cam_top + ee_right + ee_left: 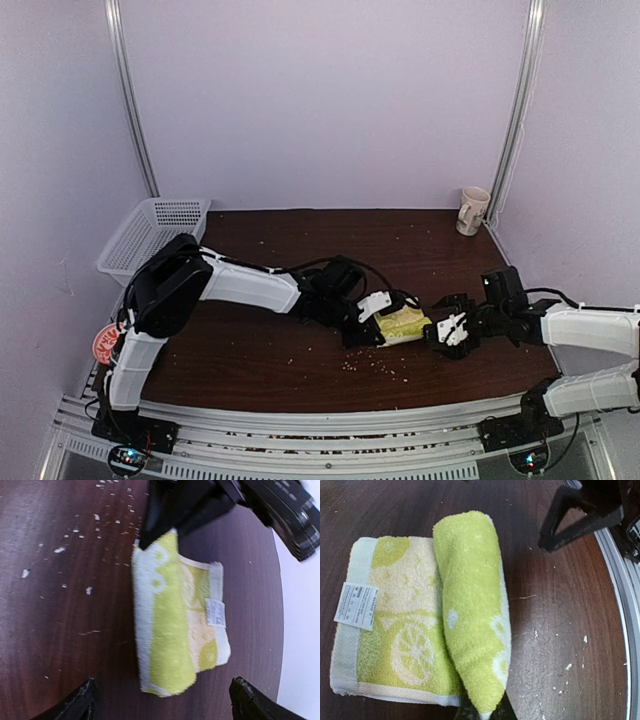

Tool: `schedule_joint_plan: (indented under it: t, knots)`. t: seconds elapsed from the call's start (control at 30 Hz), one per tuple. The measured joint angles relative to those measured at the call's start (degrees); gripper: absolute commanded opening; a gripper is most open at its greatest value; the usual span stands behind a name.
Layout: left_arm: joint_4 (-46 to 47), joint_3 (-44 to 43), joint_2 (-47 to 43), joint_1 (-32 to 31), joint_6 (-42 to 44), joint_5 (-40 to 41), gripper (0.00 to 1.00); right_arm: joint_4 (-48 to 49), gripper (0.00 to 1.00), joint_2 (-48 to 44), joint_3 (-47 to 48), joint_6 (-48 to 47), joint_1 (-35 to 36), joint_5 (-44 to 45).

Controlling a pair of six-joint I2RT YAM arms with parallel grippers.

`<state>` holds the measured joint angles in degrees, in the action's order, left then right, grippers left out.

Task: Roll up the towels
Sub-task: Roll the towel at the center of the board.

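Basket of white perforated plastic (155,232) is seen at the back left corner of the dark brown wooden table (280,365). A round red-and-white object (105,343), too small to be identified, is found beside the left arm's base.

The left arm is stretched toward the middle of the table. There the left gripper (372,330) (485,712) is closed tight on the left end of a small yellow-green terry towel with a pale lemon pattern (405,325) (470,605) (167,630). The towel lies on the table at its centre, between the two grippers, and is partly rolled. The rolled portion is on the side nearer the arm bases, tapering to the pinched tip. The unrolled part is spread flat on the far side, where a white care label (356,606) (216,612) is shown at its edge.

White crumbs (375,365) are scattered over the table in front of the towel.

The right gripper (450,330) (165,705) is held just beside the towel's right end with its fingers (75,705) spread wide apart. Nothing is touched by them.

A cream ceramic mug (472,210) is stood upright at the back right corner, well apart from the towel.
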<state>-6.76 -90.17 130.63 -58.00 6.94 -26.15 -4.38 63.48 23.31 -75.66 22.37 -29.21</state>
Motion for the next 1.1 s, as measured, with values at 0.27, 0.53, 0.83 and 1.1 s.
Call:
schedule_joint_plan:
  t: [0.27, 0.53, 0.83, 1.1]
  knots:
    - [-0.74, -2.23, 1.95, 1.81, -3.5, -4.98, 0.0, 8.5, 0.63, 1.81, -3.96, 0.07, 5.35, 0.66]
    - [-1.84, -3.96, 3.13, 2.58, -5.33, -7.58, 0.0, 19.39, 0.62, 7.45, -5.16, 1.51, 11.8, 7.34]
    - [-2.23, -4.48, 3.56, 2.93, -5.86, -8.83, 0.0, 26.45, 0.57, 12.74, -5.7, 2.6, 13.9, 15.04]
    - [-2.38, -4.63, 3.65, 2.95, -5.88, -9.2, 0.0, 27.76, 0.24, 14.49, -5.68, 3.13, 14.32, 17.79]
